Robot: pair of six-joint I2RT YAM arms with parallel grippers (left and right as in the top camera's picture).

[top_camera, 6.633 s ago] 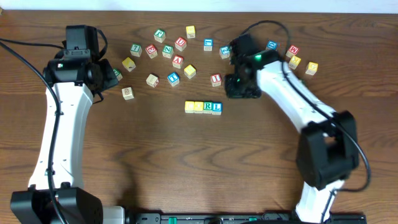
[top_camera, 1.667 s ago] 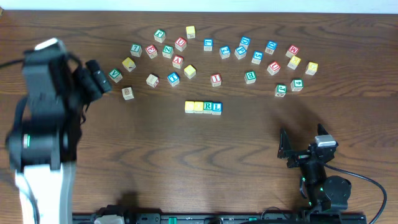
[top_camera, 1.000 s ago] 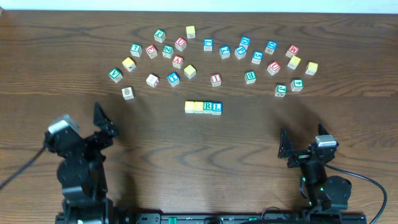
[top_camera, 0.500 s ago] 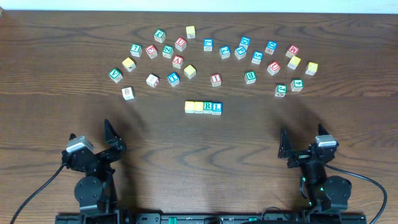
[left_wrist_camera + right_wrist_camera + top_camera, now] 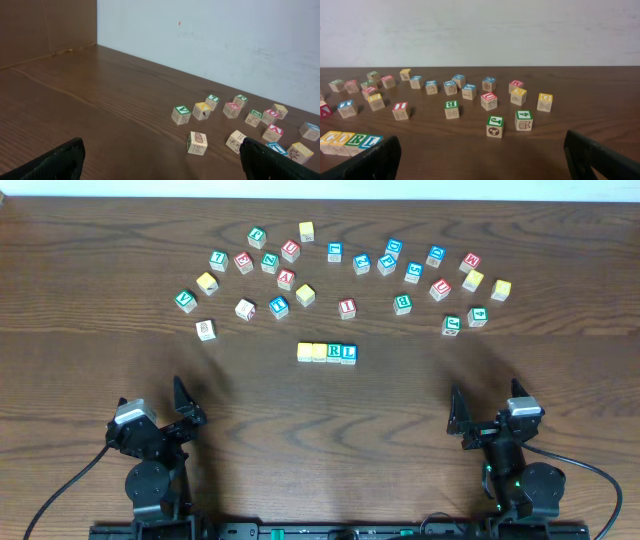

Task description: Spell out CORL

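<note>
A row of four blocks [image 5: 327, 352] lies at the table's middle: two yellow, a green R and a blue L. In the right wrist view the same row [image 5: 350, 141] reads C, O, R, L. My left gripper [image 5: 152, 402] rests at the near left edge, far from the row. It is open, and only bare table shows between its fingers [image 5: 55, 162]. My right gripper [image 5: 486, 402] sits at the near right edge, also open and empty, its fingers [image 5: 600, 157] spread wide.
Several loose letter blocks form an arc [image 5: 340, 270] across the back of the table. A pale block [image 5: 197, 143] is the one closest to my left gripper. A green J block [image 5: 495, 126] is the one closest to my right gripper. A pale wall [image 5: 480, 30] stands behind.
Both arms have drawn back from the blocks. The left arm came down and folded at the near left edge; the right arm rose and moved back to the near right edge.
</note>
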